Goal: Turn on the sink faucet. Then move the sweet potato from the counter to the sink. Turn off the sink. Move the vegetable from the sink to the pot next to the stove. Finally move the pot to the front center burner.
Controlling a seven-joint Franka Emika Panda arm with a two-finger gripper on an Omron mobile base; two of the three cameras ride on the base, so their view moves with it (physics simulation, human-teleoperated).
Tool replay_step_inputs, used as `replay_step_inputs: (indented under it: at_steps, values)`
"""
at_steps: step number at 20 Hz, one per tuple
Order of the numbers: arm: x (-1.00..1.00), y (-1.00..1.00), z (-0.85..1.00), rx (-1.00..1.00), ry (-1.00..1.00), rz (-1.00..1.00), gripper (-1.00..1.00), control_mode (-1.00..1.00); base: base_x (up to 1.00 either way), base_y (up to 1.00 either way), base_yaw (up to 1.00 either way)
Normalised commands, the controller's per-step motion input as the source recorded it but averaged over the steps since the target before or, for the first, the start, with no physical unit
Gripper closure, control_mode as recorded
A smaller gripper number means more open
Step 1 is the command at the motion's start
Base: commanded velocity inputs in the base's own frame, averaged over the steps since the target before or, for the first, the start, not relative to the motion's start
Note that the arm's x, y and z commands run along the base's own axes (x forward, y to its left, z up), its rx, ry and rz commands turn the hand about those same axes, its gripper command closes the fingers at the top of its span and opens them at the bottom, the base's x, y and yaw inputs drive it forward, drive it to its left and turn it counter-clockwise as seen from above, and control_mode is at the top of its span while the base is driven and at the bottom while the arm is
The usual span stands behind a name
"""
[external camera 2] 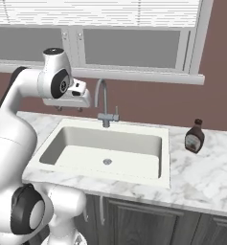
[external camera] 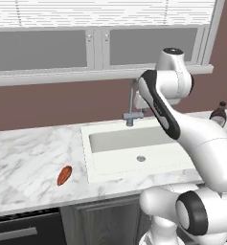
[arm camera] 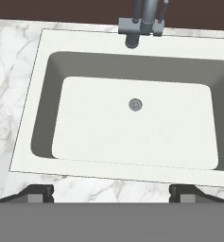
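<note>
The sweet potato (external camera: 64, 175) lies on the white marble counter (external camera: 24, 158), left of the sink (external camera: 86, 160) and near the front edge. The grey gooseneck faucet (external camera 2: 104, 101) stands behind the basin, its base (arm camera: 141, 26) at the top of the hand view. No water shows at the spout. My gripper (arm camera: 111, 194) hangs open and empty above the sink's front part, pointing down. In the right base view the gripper (external camera 2: 70, 108) is left of the faucet and apart from it. The basin (arm camera: 132, 123) holds nothing. The pot and stove are out of view.
A dark brown bottle (external camera 2: 195, 136) with a dark cap stands on the counter right of the sink; it also shows behind my arm (external camera: 219, 114). A window sill (external camera 2: 134, 76) runs above the faucet. A dark appliance front (external camera: 19, 232) sits under the counter at left.
</note>
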Motion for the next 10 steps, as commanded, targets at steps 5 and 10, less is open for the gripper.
replay_step_inputs:
  at_steps: [5, 10]
  values:
    - [0.0, 0.0, 0.0, 0.0, 0.0, 0.0, -1.0, 1.0, 0.16, -0.24, 0.0]
    - [0.0, 0.0, 0.0, 0.0, 0.0, 0.0, -1.0, 1.0, 0.3, -0.29, 0.0]
